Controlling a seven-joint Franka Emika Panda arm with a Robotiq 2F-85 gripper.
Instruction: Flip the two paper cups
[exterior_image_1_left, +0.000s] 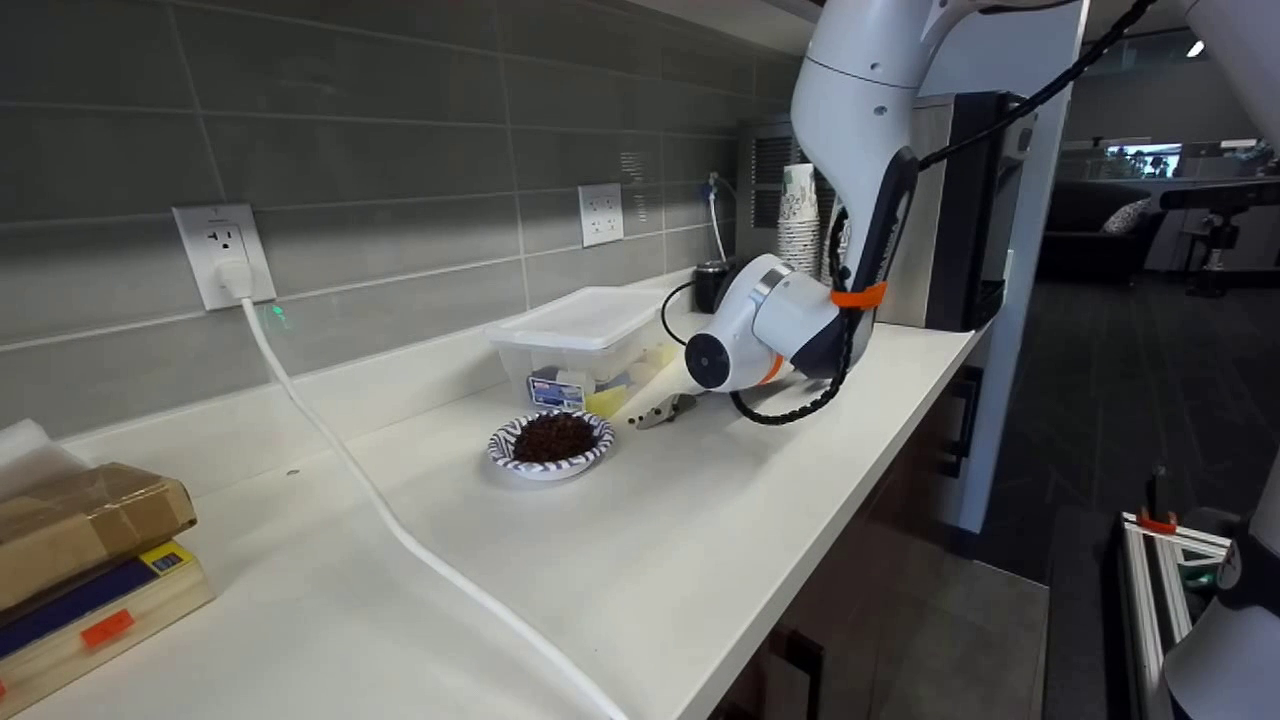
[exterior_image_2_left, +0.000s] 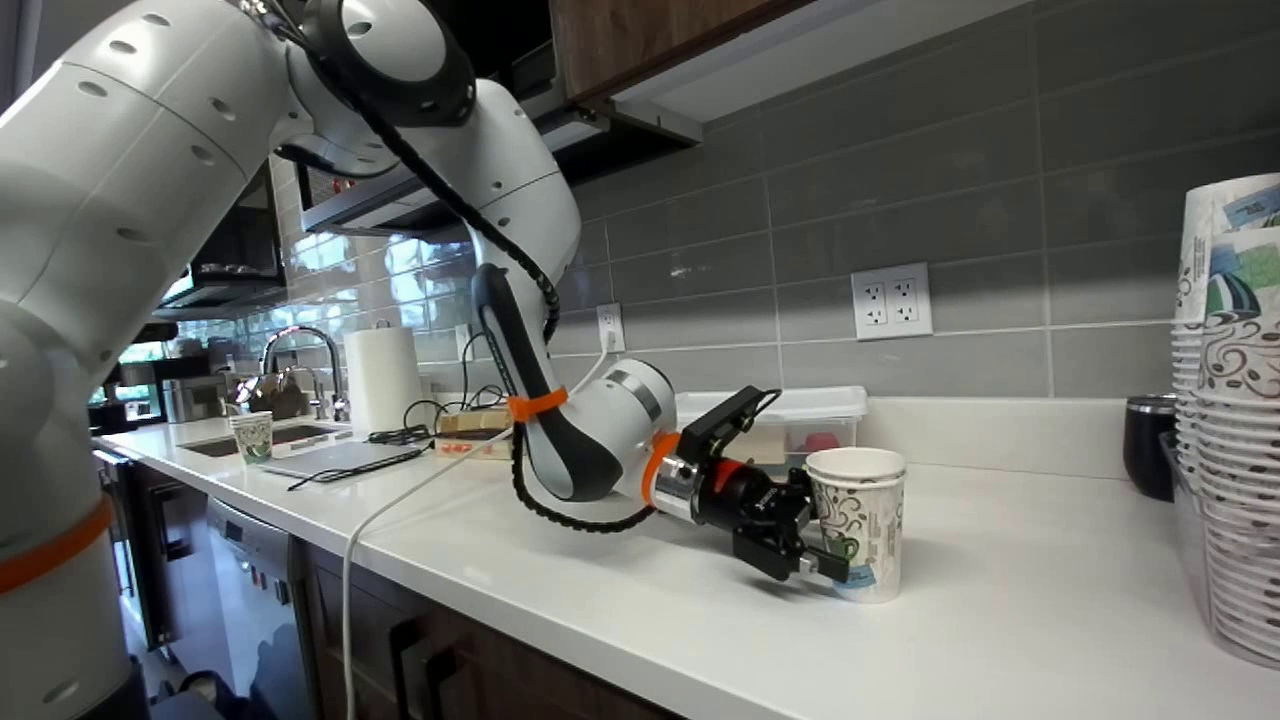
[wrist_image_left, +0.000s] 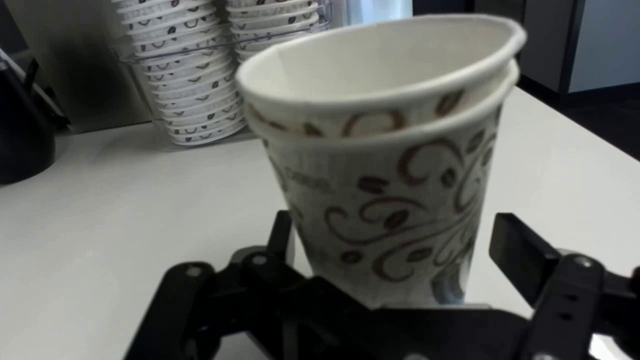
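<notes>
Lining up the grasp seems the current step, the claw (wrist_image_left: 396, 237) wide around the two nested cups (wrist_image_left: 387, 167) (both mouth up), with closing, lifting and overturning likely next.

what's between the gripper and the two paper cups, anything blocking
Nothing visible stands in the way: the gripper is open, and in the wrist view the two nested paper cups stand mouth-up between its jaws.
</notes>
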